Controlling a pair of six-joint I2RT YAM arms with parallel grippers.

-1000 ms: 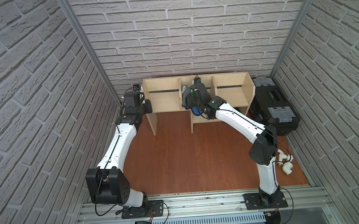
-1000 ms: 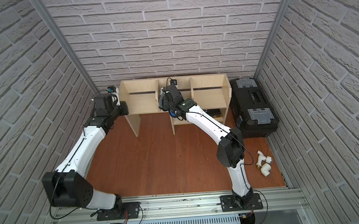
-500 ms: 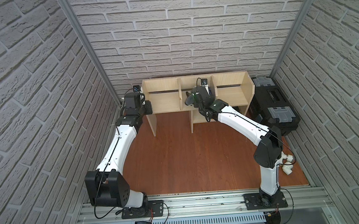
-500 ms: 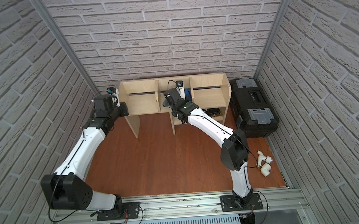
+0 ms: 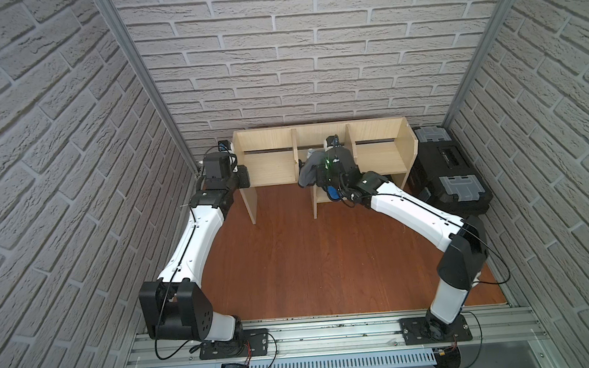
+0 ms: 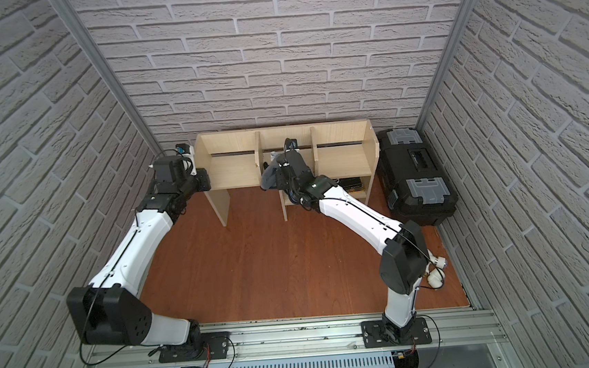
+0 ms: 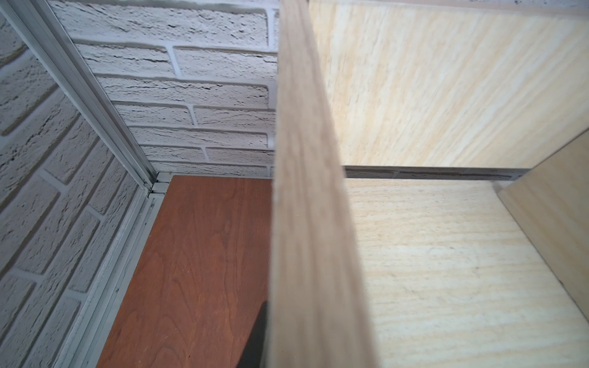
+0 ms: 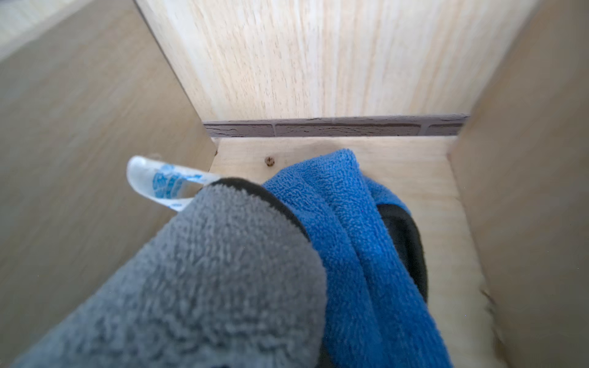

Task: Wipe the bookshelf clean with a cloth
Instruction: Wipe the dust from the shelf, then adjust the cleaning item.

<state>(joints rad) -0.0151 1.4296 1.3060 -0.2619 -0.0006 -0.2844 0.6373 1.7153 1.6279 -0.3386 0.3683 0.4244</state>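
Just changed: the right gripper [image 5: 323, 162], which reached deeper into the bookshelf's [image 5: 270, 163] middle compartment half a second ago, now sits nearer the front edge. A wiping stroke appears to have run in and back out.
Cloth: the cloth [image 8: 334, 223] hangs bunched from the right gripper in that compartment. A grey fold trails over the front lip, and the white tag [image 8: 159, 183] sticks up.
Right fingers: clenched on the cloth.
Left gripper [image 5: 240, 174]: unmoved at the end panel [image 7: 306, 223]; whether it clamps the panel or has let go cannot be told.
Meaning: the middle compartment is being wiped; the outer two probably remain.
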